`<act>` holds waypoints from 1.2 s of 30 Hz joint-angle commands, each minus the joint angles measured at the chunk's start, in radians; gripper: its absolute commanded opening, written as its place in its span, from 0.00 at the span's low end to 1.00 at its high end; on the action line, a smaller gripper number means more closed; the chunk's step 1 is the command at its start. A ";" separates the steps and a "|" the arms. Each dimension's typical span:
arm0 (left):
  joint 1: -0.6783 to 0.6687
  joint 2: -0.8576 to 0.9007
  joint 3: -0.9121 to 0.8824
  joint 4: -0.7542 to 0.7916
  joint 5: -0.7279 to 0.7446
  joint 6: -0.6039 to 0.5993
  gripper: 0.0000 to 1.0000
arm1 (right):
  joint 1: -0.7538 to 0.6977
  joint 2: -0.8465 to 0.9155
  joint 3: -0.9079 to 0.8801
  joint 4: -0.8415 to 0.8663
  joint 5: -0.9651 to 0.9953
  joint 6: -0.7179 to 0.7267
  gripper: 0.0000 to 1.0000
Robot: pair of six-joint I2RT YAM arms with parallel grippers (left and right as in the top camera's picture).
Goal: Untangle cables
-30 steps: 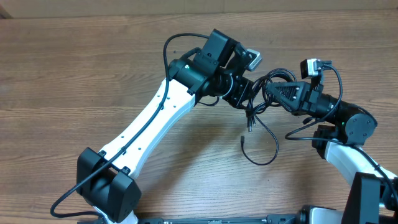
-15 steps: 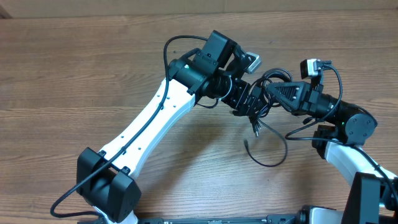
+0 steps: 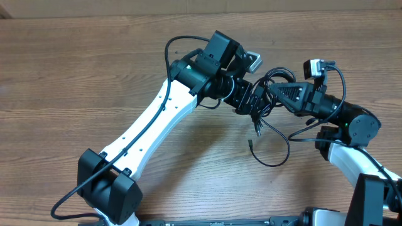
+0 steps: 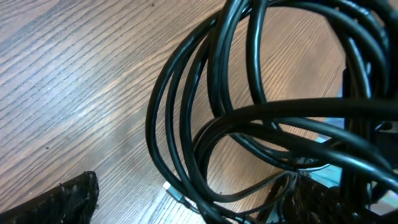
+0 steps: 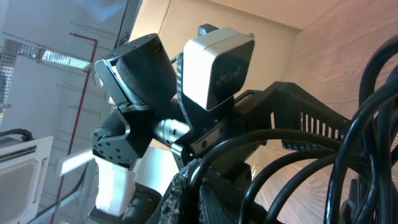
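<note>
Left gripper (image 3: 256, 103), newly spread, around cables (image 4: 298, 112) in right gripper (image 3: 271, 91).

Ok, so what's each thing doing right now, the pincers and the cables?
cables, bunched in tangled loops between both pincers, one loop hanging over the table.
left pincer, open around the bunch.
right pincer, shut on the cables.

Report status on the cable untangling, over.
Left claw open around the cables. Right claw shut on them. One strand hangs above table. Nothing else in the way.
</note>
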 commanded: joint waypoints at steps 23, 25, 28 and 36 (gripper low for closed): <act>-0.033 0.108 0.013 0.128 0.154 -0.028 0.04 | -0.003 -0.015 0.008 0.054 0.040 0.000 0.04; -0.033 0.108 0.013 0.124 0.154 -0.028 0.04 | -0.003 -0.015 0.008 0.054 0.037 0.000 0.04; -0.029 0.108 0.013 0.120 0.154 -0.028 0.04 | -0.003 -0.015 0.008 0.052 0.021 -0.004 0.17; 0.048 0.107 0.013 0.093 0.237 -0.028 0.04 | -0.003 -0.014 0.008 0.042 -0.032 -0.145 0.96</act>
